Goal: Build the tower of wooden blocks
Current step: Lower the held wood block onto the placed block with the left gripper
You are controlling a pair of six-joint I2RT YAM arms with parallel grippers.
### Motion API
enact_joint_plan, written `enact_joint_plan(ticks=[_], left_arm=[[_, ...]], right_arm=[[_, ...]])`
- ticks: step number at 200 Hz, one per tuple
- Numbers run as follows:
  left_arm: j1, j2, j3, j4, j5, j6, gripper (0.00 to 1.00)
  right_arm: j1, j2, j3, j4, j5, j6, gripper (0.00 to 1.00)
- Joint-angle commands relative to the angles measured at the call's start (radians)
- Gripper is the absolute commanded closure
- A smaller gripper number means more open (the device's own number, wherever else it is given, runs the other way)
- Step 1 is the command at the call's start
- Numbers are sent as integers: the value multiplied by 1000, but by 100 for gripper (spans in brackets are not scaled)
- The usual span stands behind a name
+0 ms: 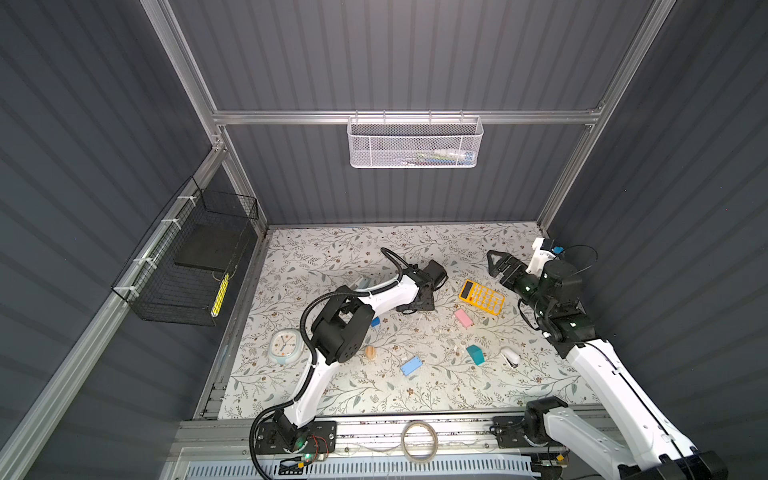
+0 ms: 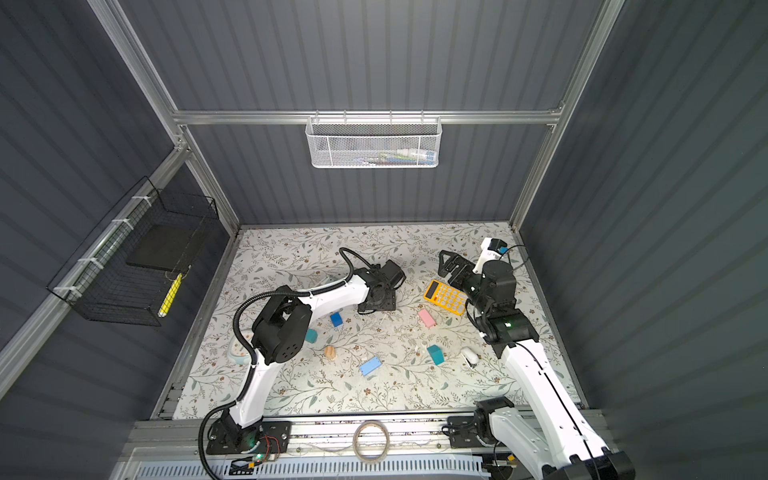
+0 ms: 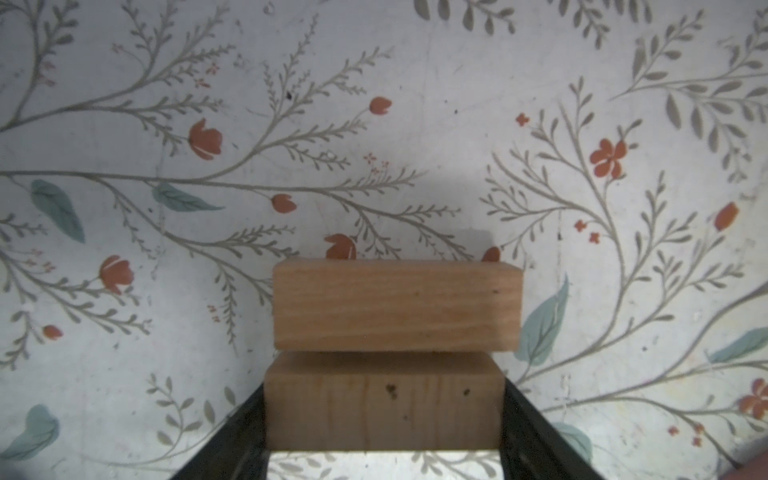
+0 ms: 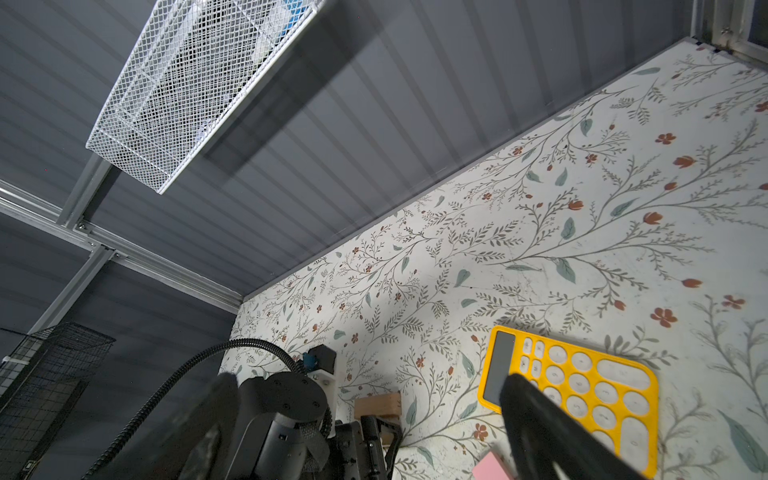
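Note:
In the left wrist view two plain tan blocks lie side by side on the flowered table. The nearer tan block (image 3: 382,409) sits between my left gripper's (image 3: 382,457) black fingers, which press on both its ends. The farther tan block (image 3: 397,305) touches it. In both top views the left gripper (image 1: 417,303) points down at mid-table and hides them. Loose pieces lie nearer the front: pink block (image 1: 463,318), teal block (image 1: 475,354), light blue block (image 1: 411,366), dark blue block (image 2: 336,319). My right gripper (image 1: 496,264) hangs open and empty above the back right.
A yellow calculator (image 1: 482,297) lies under the right gripper. A pale stapler (image 1: 510,357) sits right of the teal block and a round clock (image 1: 284,345) at the left edge. A tape roll (image 1: 419,440) rests on the front rail. Wire baskets hang on the walls.

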Motion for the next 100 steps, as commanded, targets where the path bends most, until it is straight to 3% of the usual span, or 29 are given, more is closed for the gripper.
enact_joint_plan(ticks=[1,100], left_arm=[[10,45,15,-43,8,-16,26],[11,63,39,-61,-13,-19,25]], right_arm=[[-5,-13,-9,23,15,-10,1],[-6,-9,-12,26,16,-9,1]])
